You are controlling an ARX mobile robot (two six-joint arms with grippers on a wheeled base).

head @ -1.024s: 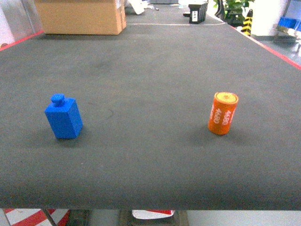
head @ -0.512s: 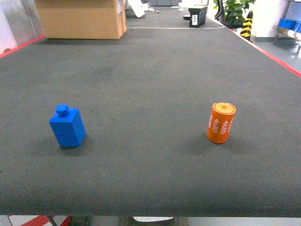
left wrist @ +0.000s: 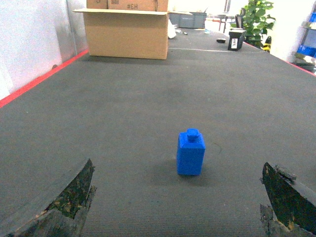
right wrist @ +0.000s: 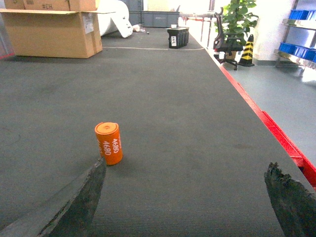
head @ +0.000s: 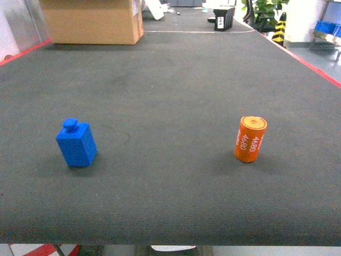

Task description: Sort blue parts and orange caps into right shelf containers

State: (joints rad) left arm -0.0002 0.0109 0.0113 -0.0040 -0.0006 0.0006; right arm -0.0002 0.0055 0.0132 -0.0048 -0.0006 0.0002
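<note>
- Orange cap [head: 250, 139] stood upright on the dark grey mat [head: 170, 80], right of centre in head view, white "4680" printed down its side; paler orange top face up.
- Blue part [head: 76, 143], a small block w/ a round knob on top, stood upright on the mat's left side, well apart from the cap, roughly level w/ it.
- Left gripper [left wrist: 177, 207]: jaws spread wide, only the two worn dark fingertips [left wrist: 69, 197] showing at the bottom corners of the left wrist view; blue part sat ahead, between them, untouched.
- Right gripper [right wrist: 182, 207]: also wide apart, holding nothing; orange cap just beyond its left fingertip [right wrist: 79, 202] in the right wrist view, not touching as far as I could tell.
- Neither gripper showed in head view.
- Cardboard box [head: 90, 20] sat at the mat's far left end; a small black bin [head: 225, 15] at the far end, right of centre.
- Red edging [right wrist: 269, 128] ran along the mat's right border.
- Blue crates [right wrist: 298, 49] on a shelf at far right of the right wrist view, partly cut off.
- Potted plant [right wrist: 236, 17] and a yellow-black cone [right wrist: 247, 51] stood beyond the mat's right side.
</note>
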